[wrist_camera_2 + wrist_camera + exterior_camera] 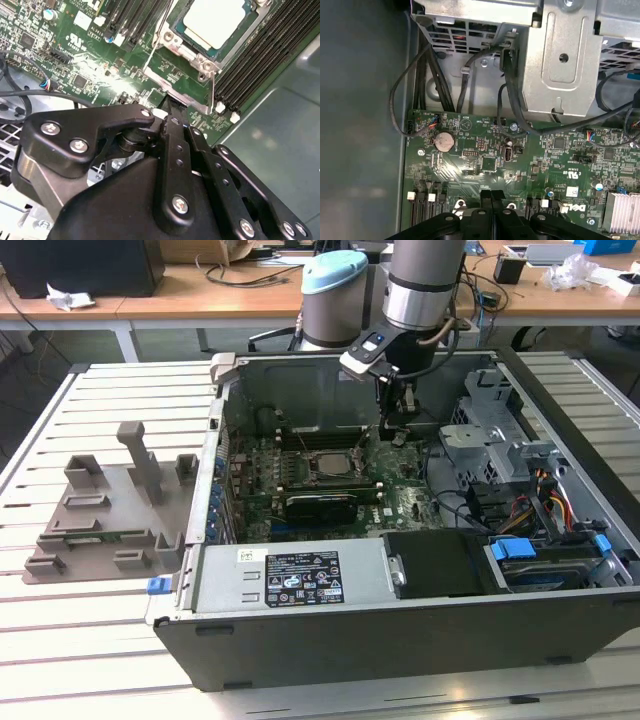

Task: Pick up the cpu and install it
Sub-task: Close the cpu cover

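Inside the open dark grey metal computer case (400,650), on the green motherboard (100,75), the small flat square cpu with the shiny silver top (215,20) sits in the square metal socket frame (172,45), near the middle of the case. The black gripper (169,106) hangs low at the frame's edge, on the exterior view's right of the cpu. Its fingers are together, with nothing between them. I judge the placing is done and the work is now at the frame and its thin wire lever (213,85). To do this well, the tips should meet only metal, move slowly and stay off the chip's top. The cpu lies flat, top facing up. Being square, it has no real long axis, and its edges run along the black memory slots (260,60).
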You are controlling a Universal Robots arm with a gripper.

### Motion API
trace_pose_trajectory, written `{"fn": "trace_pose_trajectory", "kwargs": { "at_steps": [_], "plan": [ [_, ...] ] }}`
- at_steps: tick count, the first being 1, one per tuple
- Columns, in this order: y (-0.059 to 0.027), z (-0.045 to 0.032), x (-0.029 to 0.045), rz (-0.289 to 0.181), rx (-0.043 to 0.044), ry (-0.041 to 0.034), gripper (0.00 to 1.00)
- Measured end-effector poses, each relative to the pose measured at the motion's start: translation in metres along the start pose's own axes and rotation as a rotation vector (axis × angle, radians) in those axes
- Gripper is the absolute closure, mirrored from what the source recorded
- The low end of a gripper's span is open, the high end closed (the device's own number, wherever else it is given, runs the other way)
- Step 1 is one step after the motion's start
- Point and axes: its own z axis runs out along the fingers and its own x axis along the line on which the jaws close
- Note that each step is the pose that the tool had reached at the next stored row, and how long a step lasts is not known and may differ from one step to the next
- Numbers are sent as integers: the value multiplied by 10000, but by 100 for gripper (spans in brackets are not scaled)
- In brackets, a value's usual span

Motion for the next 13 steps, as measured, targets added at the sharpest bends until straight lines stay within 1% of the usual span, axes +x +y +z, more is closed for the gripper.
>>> {"fn": "trace_pose_trajectory", "kwargs": {
  "at_steps": [8, 10, 11, 13],
  "plan": [
    [-159, 25, 16, -10, -1, 0, 89],
    [-222, 37, 23, -12, -1, 2, 89],
    [-275, 50, 28, -10, -1, 0, 89],
    [-322, 63, 32, -11, 0, -1, 89]
  ]
}}
